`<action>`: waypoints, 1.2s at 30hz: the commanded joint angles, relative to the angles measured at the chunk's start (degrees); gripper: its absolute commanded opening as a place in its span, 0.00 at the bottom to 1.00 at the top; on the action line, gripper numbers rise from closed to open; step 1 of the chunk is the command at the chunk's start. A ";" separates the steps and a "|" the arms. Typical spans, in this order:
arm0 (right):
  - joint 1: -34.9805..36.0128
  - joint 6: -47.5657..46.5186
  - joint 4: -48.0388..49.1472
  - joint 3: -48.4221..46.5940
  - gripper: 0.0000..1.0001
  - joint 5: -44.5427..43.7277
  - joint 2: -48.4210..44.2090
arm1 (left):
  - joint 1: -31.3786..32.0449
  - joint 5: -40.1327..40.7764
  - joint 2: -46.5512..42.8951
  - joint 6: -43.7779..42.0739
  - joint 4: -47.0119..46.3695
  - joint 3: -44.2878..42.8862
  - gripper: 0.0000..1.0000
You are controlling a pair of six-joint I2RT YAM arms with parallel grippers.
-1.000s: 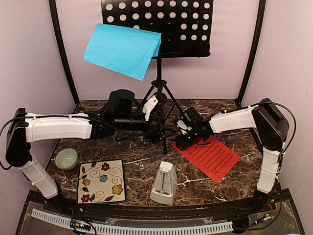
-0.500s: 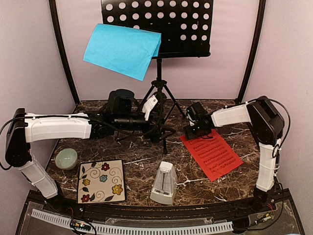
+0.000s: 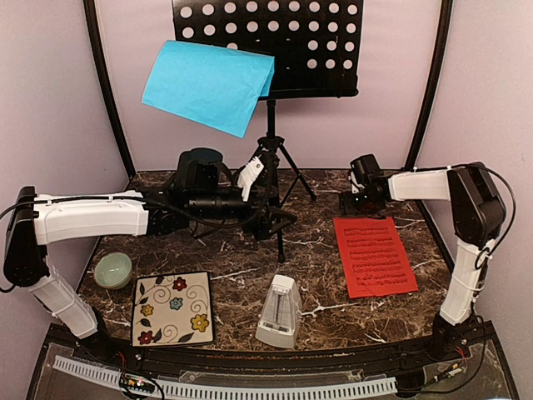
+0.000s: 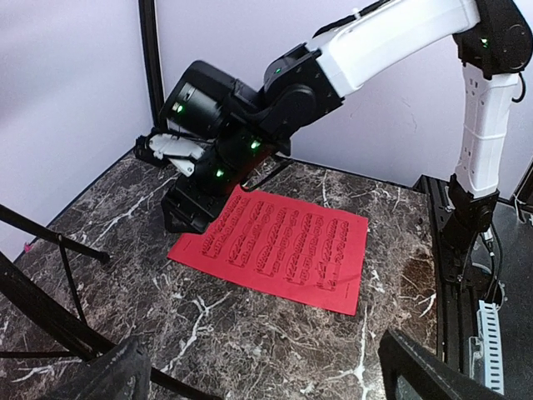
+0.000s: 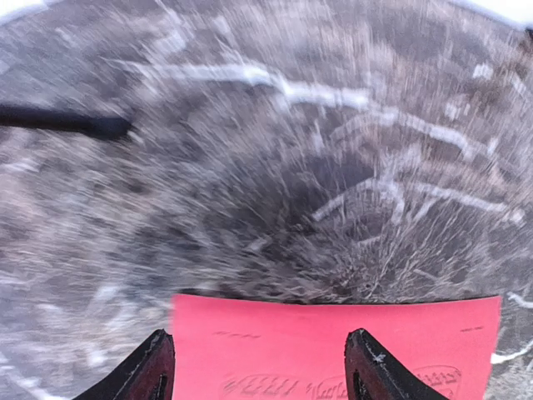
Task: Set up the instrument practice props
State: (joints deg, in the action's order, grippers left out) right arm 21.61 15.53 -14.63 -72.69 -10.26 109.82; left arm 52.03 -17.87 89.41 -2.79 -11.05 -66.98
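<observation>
Dark marble table (image 3: 241, 267) is carrying the props. The music stand (image 3: 269, 142) is standing at the back centre, the blue sheet (image 3: 208, 83) resting tilted on its desk. The red sheet (image 3: 373, 254) is lying flat on the right, and the metronome (image 3: 280, 312) is standing near the front. The left gripper (image 3: 263, 196) is hovering by the stand's legs, fingers spread wide and empty. The right gripper (image 3: 354, 200) is hanging over the red sheet's far edge, fingers parted, gripping nothing.

I see pale lilac walls (image 3: 50, 100) on three sides, slim black upright poles (image 3: 106, 83) at the corners — even, soft light. The dark brown white-veined marble tabletop (image 3: 316, 250) ends at a white slotted strip (image 3: 250, 389), possibly cable ducting.
</observation>
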 commanded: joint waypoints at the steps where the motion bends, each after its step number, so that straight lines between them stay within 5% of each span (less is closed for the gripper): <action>1: 0.46 -0.10 2.50 1.85 0.72 1.88 -7.75 | 0.31 1.64 -3.01 0.76 -0.75 1.43 0.99; 18: -0.21 -0.58 8.46 9.57 0.84 0.13 -21.87 | -1.79 7.38 -8.42 4.51 -0.18 5.64 0.99; 25: -0.40 2.45 11.19 13.42 1.00 0.62 -23.68 | -2.87 9.09 -10.20 7.47 1.52 6.69 0.99; 36: -0.76 6.17 18.19 17.26 1.00 6.98 -24.19 | -3.51 8.18 -12.35 8.30 1.78 9.19 0.99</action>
State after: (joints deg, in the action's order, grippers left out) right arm 21.19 19.64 -2.59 -57.63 -6.57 87.31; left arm 48.88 -9.15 79.22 4.49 -9.61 -58.81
